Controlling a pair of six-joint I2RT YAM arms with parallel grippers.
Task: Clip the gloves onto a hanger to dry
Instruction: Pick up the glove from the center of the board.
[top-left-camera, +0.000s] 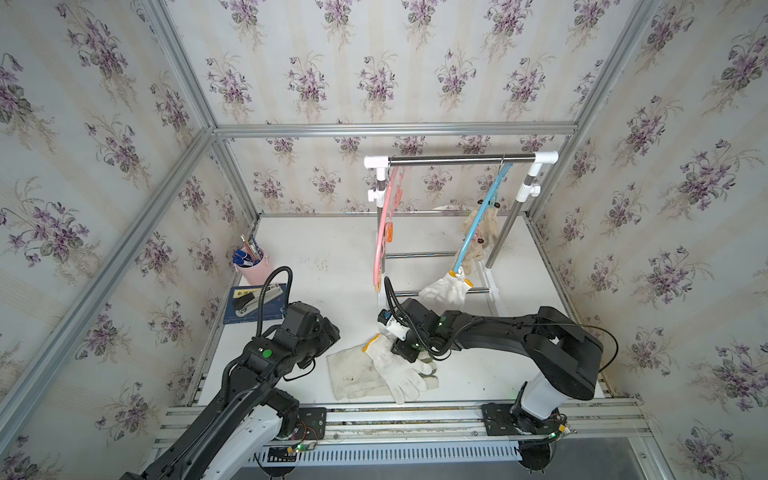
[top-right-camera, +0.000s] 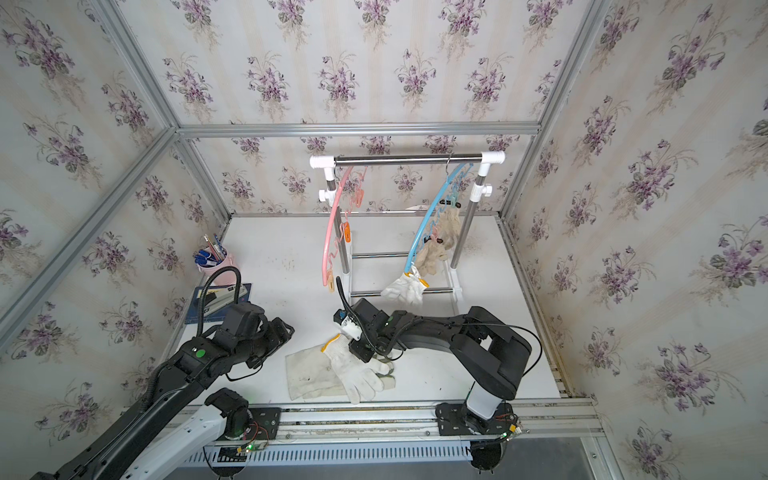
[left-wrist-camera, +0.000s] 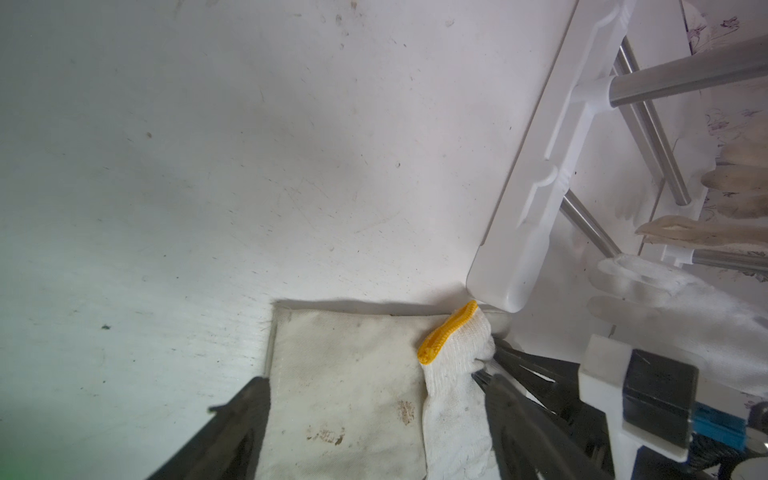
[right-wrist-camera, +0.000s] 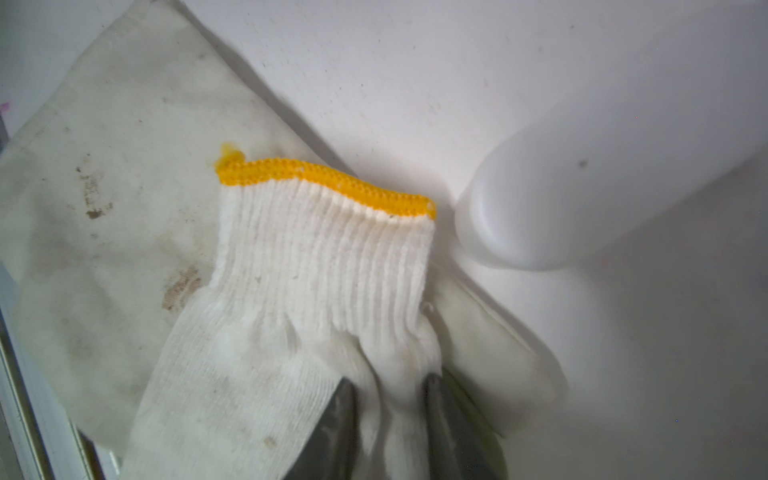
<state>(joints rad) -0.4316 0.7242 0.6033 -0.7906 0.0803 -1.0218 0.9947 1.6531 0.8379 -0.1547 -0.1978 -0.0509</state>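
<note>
step: pick-up | right gripper pinches white knitted glove below its yellow cuff, lying across canvas glove on table | left gripper spread wide, empty (just waiting) | next, I'd say: carry cuff to free clip on pink hanger

On the worktop, the knitted glove lies across the canvas glove at 6 o'clock. The rack stands behind at 12 to 1 o'clock; its right hanger carries hanging gloves. At 9 o'clock, the cup stands behind the book.
</note>
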